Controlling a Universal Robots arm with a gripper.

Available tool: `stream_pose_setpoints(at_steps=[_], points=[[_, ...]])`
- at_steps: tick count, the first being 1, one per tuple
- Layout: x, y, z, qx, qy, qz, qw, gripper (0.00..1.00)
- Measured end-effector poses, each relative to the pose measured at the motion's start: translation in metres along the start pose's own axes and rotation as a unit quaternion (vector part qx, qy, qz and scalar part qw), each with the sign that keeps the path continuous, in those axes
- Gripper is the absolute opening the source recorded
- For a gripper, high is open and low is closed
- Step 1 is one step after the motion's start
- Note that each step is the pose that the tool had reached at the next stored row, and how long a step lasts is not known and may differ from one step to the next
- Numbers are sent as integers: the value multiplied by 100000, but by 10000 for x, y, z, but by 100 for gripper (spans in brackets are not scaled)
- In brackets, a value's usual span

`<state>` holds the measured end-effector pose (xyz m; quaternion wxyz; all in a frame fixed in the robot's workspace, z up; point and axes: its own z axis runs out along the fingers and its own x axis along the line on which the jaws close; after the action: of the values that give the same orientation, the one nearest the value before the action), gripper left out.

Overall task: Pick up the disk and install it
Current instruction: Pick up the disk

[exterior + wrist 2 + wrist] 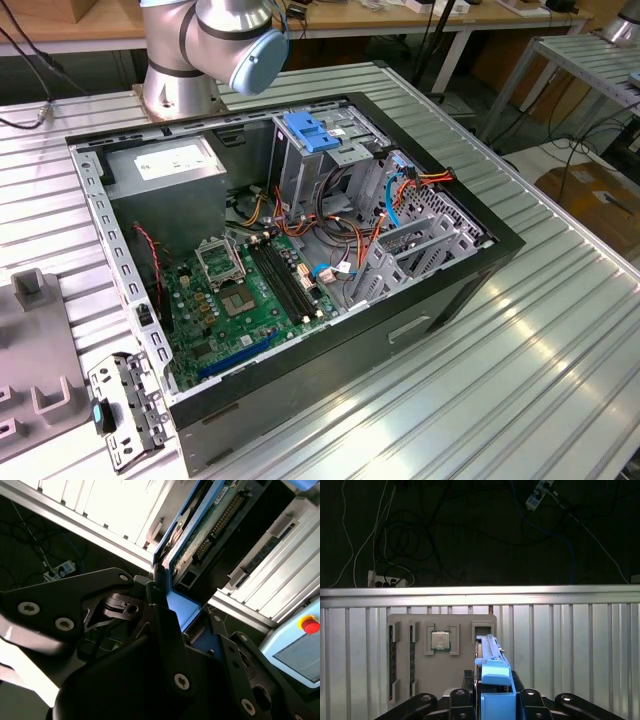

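Note:
My gripper (492, 692) is shut on the disk (492, 666), which stands on edge between the black fingers (468, 682). In the first wrist view its blue side rail faces the camera. The disk hangs above the grey parts tray (440, 680), in front of an open slot (484, 629). In the second wrist view the disk (210, 522) shows its green circuit board and blue rail. There the gripper (187, 622) clamps it from both sides.
In the exterior view an open computer case (300, 390) lies on the ribbed metal table (520, 360). It holds a drive cage with a blue latch (315, 130) and a grey power supply (165, 165). The tray carries a processor chip (439, 641). Cables lie on the dark floor (470, 530) past the table edge.

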<state>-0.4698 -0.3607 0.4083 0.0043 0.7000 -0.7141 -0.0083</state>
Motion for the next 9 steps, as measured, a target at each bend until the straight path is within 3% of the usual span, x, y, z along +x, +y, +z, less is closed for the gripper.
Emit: stream_pose_setpoints(at_steps=[9], points=[[0,1,-67,-2,1,0,100000,37]])
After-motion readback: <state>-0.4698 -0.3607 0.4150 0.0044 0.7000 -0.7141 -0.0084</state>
